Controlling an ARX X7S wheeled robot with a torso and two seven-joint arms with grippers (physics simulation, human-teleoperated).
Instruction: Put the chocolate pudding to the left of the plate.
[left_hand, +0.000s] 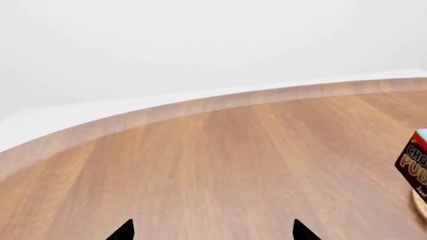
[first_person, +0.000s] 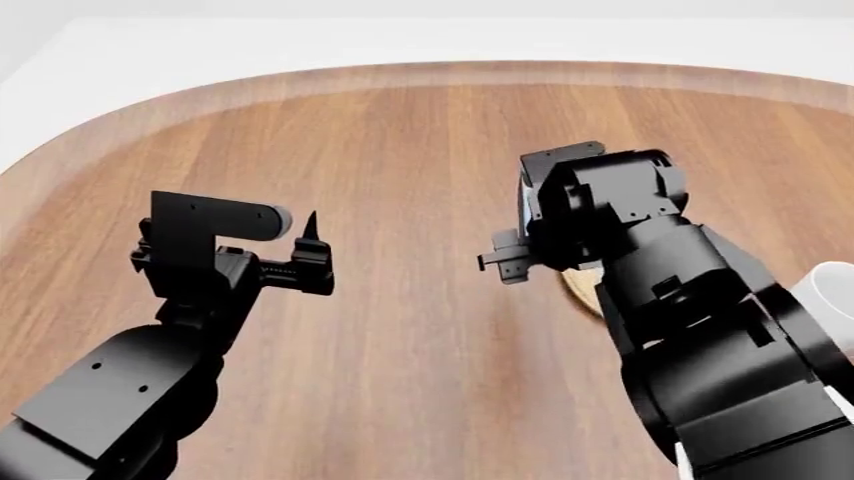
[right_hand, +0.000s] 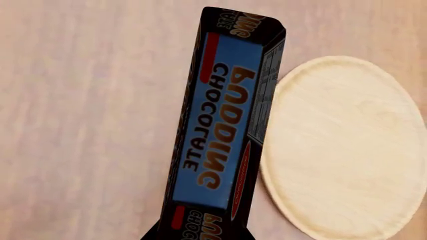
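My right gripper (right_hand: 199, 235) is shut on the chocolate pudding (right_hand: 227, 125), a dark box with a blue label face and red marks. The box points down at the wooden table, just beside the edge of the round light-tan plate (right_hand: 347, 150). In the head view the right gripper (first_person: 523, 235) hides most of the box (first_person: 530, 207), and only a sliver of the plate (first_person: 581, 288) shows under the arm. My left gripper (first_person: 314, 250) is open and empty over bare table, well to the left. In its wrist view (left_hand: 213, 232) the box (left_hand: 415, 162) shows at the edge.
A white mug (first_person: 834, 290) stands at the right edge of the head view, behind the right arm. The rounded wooden table edge (first_person: 400, 75) runs along the far side, with white floor beyond.
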